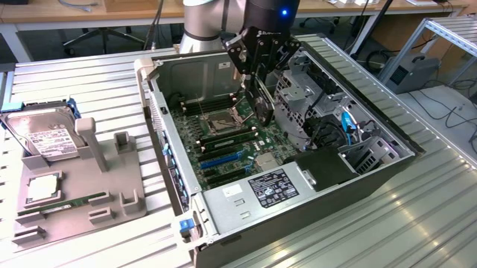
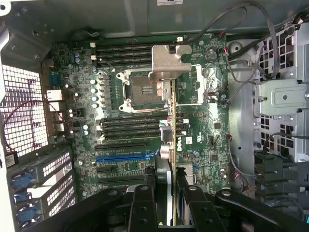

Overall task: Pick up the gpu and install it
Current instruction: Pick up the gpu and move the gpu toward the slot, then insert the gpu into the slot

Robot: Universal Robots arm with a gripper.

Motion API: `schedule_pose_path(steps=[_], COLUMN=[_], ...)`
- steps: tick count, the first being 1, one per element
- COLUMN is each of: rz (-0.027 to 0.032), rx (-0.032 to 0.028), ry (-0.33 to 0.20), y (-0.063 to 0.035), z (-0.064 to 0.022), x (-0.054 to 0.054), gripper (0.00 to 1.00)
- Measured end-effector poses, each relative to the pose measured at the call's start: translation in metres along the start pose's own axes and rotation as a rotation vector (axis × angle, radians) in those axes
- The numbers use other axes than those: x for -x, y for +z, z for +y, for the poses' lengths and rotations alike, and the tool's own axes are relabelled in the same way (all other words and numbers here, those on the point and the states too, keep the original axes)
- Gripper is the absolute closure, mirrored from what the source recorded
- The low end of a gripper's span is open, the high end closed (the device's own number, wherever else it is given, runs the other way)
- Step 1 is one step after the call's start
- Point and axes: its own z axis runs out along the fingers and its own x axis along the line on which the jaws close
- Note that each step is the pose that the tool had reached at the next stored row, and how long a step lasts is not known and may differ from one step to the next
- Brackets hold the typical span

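Observation:
My gripper (image 1: 258, 71) hangs over the open computer case (image 1: 165, 146), shut on the gpu (image 1: 261, 105). The gpu is a dark card held upright, its lower end above the motherboard (image 1: 223, 146) and not touching it. In the wrist view the gpu (image 2: 172, 145) appears edge-on, pinched between the two black fingers (image 2: 142, 205), with its silver bracket (image 2: 166, 63) at the end farthest from the gripper (image 2: 169, 195). That edge runs over the CPU socket (image 2: 144, 89) area and past the end of the blue slot (image 2: 123, 157), crossing the slot direction.
A metal drive cage (image 1: 298, 97) and cables stand in the case toward the exterior view's right, close to the gripper. On the exterior view's left a grey holder (image 1: 82, 209) carries a hard drive (image 1: 46, 139), a CPU (image 1: 42, 188) and a RAM stick (image 1: 63, 205).

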Motion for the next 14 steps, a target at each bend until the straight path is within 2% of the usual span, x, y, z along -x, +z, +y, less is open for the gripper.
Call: schedule_pose_path(steps=[10, 14], rz=[0.0000, -0.0005], rx=[0.0000, 0.0007], ry=[-0.001, -0.022], y=[0.0000, 0.0000], z=[0.0000, 0.0000], x=[0.0000, 0.0000], gripper=[0.73, 0.73])
